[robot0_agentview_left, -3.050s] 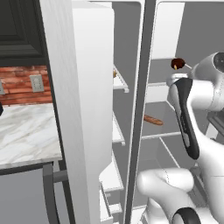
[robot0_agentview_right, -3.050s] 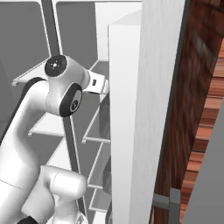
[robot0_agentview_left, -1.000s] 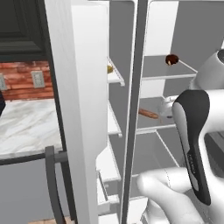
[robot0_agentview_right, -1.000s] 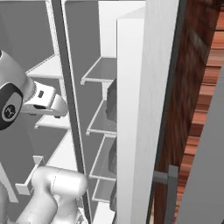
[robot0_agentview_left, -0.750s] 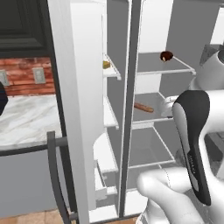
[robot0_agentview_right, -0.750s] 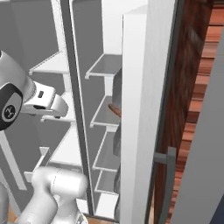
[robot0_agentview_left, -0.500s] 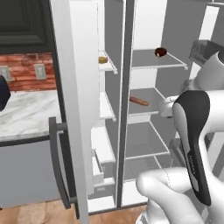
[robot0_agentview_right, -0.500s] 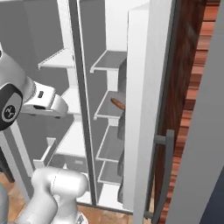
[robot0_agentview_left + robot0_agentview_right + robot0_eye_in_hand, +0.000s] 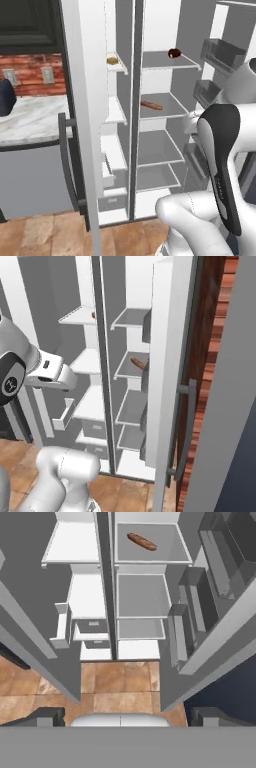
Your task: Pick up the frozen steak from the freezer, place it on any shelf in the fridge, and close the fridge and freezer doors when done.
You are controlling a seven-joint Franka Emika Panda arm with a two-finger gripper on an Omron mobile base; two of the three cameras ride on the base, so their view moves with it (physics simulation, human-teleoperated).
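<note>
Both doors open; baguette [image 9: 151, 105] mid fridge shelf, dark item [image 9: 174, 53] above.

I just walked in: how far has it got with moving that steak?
Probably done: a brown piece lies on a fridge shelf. In hand: nothing, the end effector is open and empty. Left: the freezer door and fridge door both stand open.
</note>
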